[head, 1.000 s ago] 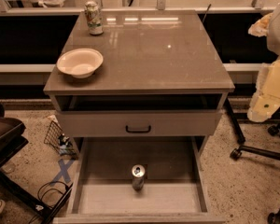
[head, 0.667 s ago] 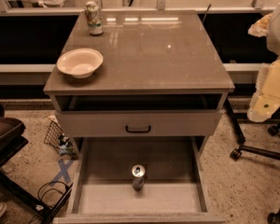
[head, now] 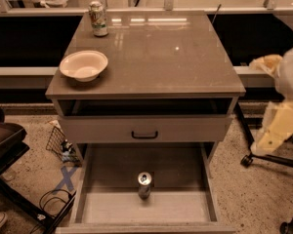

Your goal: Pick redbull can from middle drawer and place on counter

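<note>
The redbull can [head: 144, 184] is slim and silver with a shiny pull-tab top. It stands upright near the middle of the middle drawer [head: 102, 208], which is pulled out and has a flat grey floor. The counter [head: 161, 57] is the glossy grey-brown slab on top of the cabinet. My gripper [head: 269, 139] is at the end of the pale yellowish arm at the right edge of the view. It hangs beside the cabinet, well to the right of and above the can, touching nothing.
A green-and-white can [head: 98, 18] stands at the counter's back left and a white bowl [head: 84, 65] at its front left. A closed drawer with a black handle [head: 144, 135] sits above the open one. A chair base [head: 263, 160] is at the right, and a wire basket [head: 58, 143] and cables at the left.
The pale arm at the right has dropped lower in the view. The can, the drawers and the things on the counter have not moved.
</note>
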Controlling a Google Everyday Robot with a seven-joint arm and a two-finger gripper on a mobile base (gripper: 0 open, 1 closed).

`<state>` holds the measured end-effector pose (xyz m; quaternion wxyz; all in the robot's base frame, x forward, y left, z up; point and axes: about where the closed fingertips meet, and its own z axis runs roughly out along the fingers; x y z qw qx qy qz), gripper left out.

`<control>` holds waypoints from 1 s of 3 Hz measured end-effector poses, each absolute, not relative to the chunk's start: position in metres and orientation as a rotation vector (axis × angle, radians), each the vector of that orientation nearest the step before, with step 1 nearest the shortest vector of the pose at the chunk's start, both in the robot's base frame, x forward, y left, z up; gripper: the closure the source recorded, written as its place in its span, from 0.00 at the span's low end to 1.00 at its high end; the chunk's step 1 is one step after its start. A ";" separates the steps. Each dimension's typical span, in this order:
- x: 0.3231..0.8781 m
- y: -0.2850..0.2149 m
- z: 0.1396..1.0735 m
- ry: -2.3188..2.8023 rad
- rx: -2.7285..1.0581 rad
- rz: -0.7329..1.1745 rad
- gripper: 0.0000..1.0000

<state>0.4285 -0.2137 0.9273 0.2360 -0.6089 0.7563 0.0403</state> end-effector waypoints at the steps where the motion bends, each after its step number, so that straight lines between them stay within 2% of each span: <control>1: 0.420 -0.223 0.857 1.985 -1.542 0.273 0.00; 3: 0.404 -0.209 0.780 1.710 -1.280 0.515 0.00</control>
